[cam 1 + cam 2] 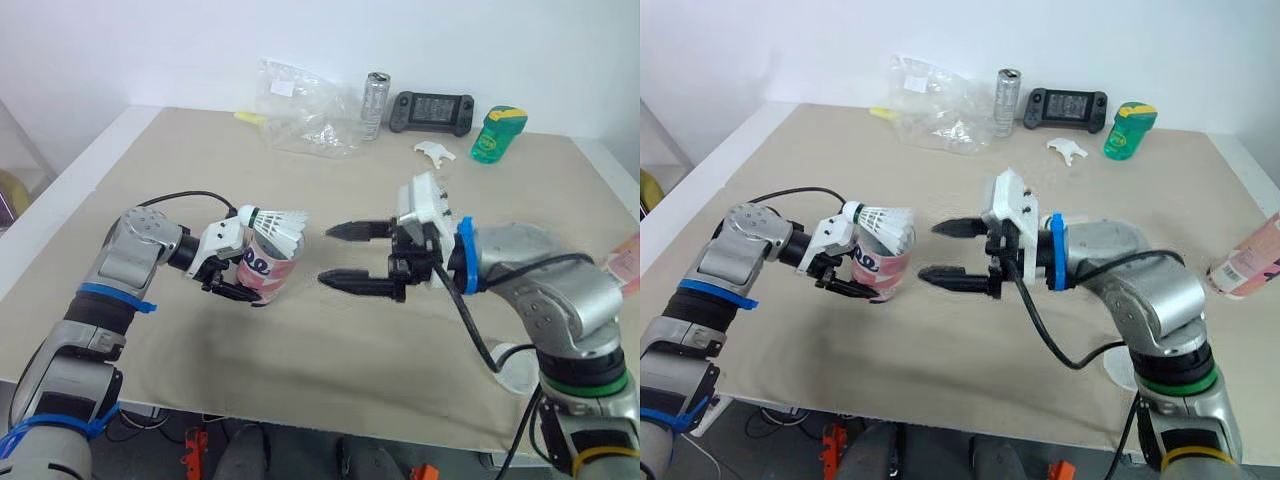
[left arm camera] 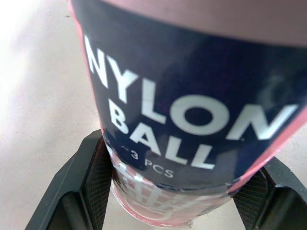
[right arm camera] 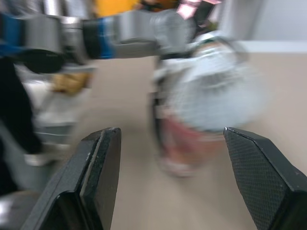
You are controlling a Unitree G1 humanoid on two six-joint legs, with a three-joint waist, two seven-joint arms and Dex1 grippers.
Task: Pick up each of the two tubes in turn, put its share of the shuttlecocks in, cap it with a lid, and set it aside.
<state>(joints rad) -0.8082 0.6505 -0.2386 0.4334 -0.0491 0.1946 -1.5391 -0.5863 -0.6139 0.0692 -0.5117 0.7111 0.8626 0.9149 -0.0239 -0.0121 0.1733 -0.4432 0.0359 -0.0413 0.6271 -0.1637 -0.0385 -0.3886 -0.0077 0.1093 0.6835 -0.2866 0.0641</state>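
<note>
My left gripper (image 1: 243,274) is shut on a pink tube (image 1: 268,272) with a dark label reading NYLON BALL, holding it just above the table, left of centre. A white shuttlecock (image 1: 281,229) lies across the tube's mouth, cork to the left and skirt to the right. In the left wrist view the tube (image 2: 192,110) sits between both pads (image 2: 98,172). My right gripper (image 1: 327,254) is open, a short way right of the tube, with its fingers pointing at it. In the right wrist view the shuttlecock (image 3: 211,91) and tube show blurred between the spread fingers (image 3: 103,158).
At the back stand a crumpled clear plastic bag (image 1: 305,120), a metal can (image 1: 375,105), a game controller (image 1: 432,110), a green bottle (image 1: 497,133) and a small white piece (image 1: 435,152). A pink container (image 1: 1245,262) lies at the right edge. A pale round disc (image 1: 515,365) lies at the front right.
</note>
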